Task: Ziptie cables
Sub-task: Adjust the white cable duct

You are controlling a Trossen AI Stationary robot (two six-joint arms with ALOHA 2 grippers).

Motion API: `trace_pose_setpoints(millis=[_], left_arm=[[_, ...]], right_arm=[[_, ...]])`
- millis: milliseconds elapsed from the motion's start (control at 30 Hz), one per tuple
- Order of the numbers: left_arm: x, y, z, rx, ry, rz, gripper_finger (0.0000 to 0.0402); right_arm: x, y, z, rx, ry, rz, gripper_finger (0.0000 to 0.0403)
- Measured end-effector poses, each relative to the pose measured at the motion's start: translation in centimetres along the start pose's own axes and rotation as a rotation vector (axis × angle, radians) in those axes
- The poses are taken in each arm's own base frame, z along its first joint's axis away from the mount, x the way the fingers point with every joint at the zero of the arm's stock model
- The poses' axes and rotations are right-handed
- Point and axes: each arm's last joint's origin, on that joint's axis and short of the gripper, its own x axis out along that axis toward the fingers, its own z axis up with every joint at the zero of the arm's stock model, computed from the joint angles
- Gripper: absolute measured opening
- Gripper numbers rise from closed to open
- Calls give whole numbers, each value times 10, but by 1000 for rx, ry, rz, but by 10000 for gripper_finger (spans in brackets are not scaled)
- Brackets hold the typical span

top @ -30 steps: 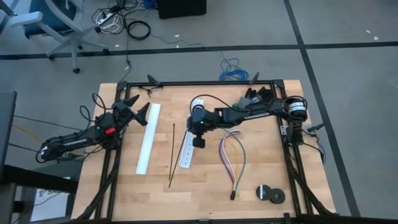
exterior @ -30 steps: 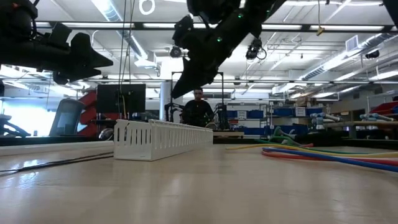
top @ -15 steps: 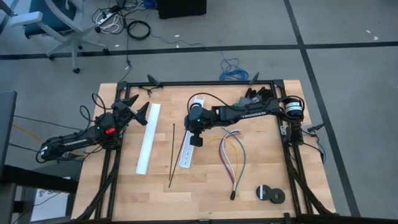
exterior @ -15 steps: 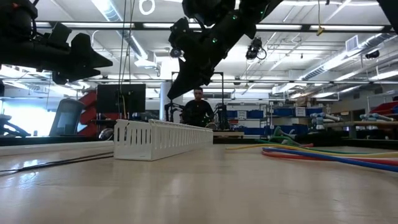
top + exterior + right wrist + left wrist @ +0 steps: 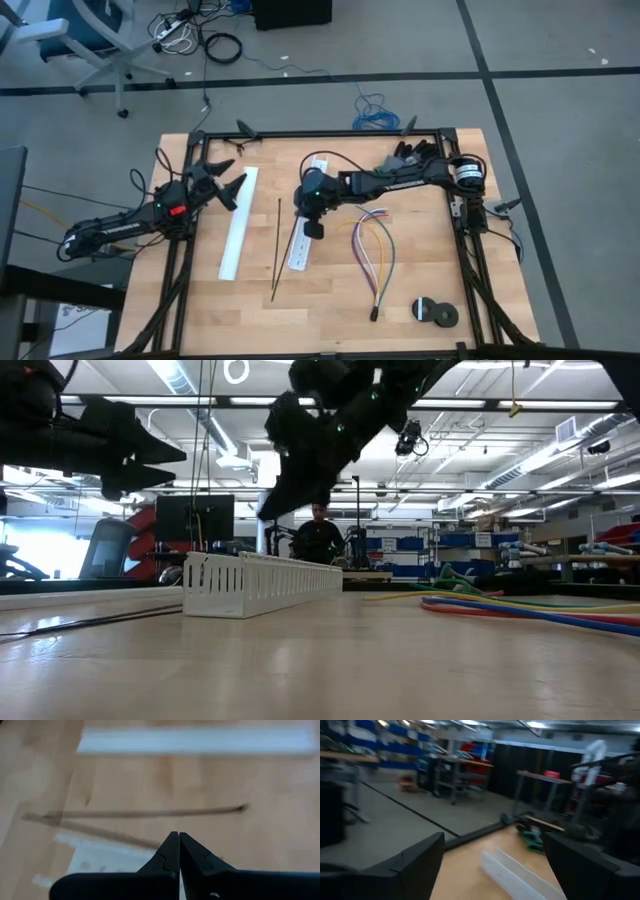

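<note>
The cables (image 5: 372, 250), thin yellow, blue, purple and pinkish wires joined at a small dark end (image 5: 375, 313), lie on the wooden table right of centre; the low view shows them too (image 5: 520, 608). Two thin black zipties (image 5: 277, 250) lie left of the white slotted channel (image 5: 297, 245). My right gripper (image 5: 300, 208) is shut and hangs above the channel's middle, pointing down toward the zipties (image 5: 150, 813), with nothing between its fingers (image 5: 179, 840). My left gripper (image 5: 225, 185) stands open and level at the table's left edge, holding nothing.
A flat white strip (image 5: 238, 222) lies left of the zipties. Two black rolls (image 5: 435, 312) sit at the near right corner. A black frame (image 5: 330, 133) runs round the table. A person (image 5: 318, 535) stands in the room beyond.
My right gripper has swung a little toward the table's left edge above the channel and has turned at the wrist, staying shut. My left gripper has turned at its wrist in place, its fingers now pointing more toward the table's right. Nothing on the table has moved.
</note>
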Motion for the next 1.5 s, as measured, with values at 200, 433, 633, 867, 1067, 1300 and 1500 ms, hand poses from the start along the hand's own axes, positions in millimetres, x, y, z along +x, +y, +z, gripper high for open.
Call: trace_pose_setpoints(millis=[200,433,633,867,1067,1300,1500], left_arm=[[4,-4,-7,-35,88,-107,284],[7,-7,-14,-63,183,-202,205],[10,-10,-17,-100,227,-266,143],[12,-13,-17,-132,231,-310,80],[13,-13,-18,-130,246,-312,45],[14,-13,-22,-124,279,-302,26],[16,-14,-31,-122,381,-355,6]], right_arm=[[18,-3,-22,27,133,13,0],[11,-8,-25,39,194,-15,0],[4,-23,-37,37,332,-123,0],[-10,-58,-48,26,466,-310,0],[-29,-79,-46,35,495,-405,0],[-68,-64,-13,-22,316,-503,0],[-62,-37,8,-36,101,-246,0]])
